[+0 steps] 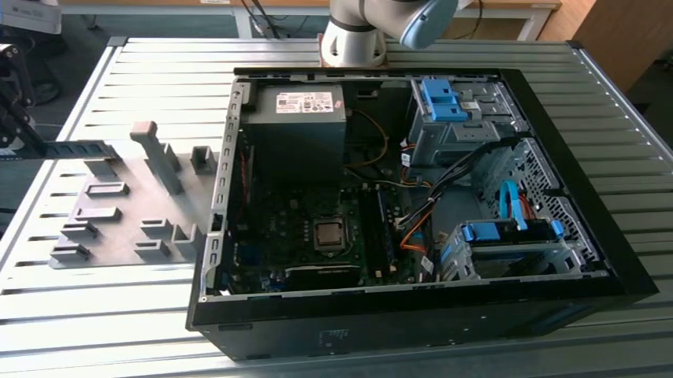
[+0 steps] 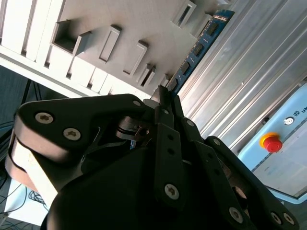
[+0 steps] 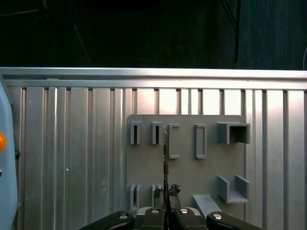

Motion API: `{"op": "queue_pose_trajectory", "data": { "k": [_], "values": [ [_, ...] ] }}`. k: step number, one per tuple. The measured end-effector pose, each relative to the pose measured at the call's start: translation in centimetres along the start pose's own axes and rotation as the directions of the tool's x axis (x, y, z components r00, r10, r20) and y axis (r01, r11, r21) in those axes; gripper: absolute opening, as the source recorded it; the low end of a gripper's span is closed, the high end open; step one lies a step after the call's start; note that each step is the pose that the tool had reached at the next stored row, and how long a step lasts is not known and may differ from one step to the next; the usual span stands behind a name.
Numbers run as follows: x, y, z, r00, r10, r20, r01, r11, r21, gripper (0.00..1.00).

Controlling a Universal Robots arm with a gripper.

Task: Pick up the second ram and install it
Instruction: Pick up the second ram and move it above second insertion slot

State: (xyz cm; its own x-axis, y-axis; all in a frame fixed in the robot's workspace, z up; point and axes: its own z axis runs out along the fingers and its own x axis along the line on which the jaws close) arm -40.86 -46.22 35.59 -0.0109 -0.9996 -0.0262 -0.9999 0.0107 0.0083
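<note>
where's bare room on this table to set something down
The table is bare between the grey fixture plate and its near edge in the exterior view, and beyond the plate. Crowded: the plate's blocks, inside the computer case.

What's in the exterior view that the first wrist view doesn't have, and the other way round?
Exterior view, not the first wrist view: the open computer case and the arm's base. First wrist view, not the exterior view: a sliver of an orange button. Both: the second ram, pinched by the fingers in the wrist view, the grey slotted plate and the ribbed table.
</note>
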Motion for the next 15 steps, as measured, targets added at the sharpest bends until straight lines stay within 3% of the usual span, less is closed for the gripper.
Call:
{"op": "queue_pose_trajectory", "data": {
  "k": [15],
  "values": [
    [-0.02,0.01,-0.84,1.0,0.0,0.0,0.0,1.0,0.0,0.14]
  ]
}}
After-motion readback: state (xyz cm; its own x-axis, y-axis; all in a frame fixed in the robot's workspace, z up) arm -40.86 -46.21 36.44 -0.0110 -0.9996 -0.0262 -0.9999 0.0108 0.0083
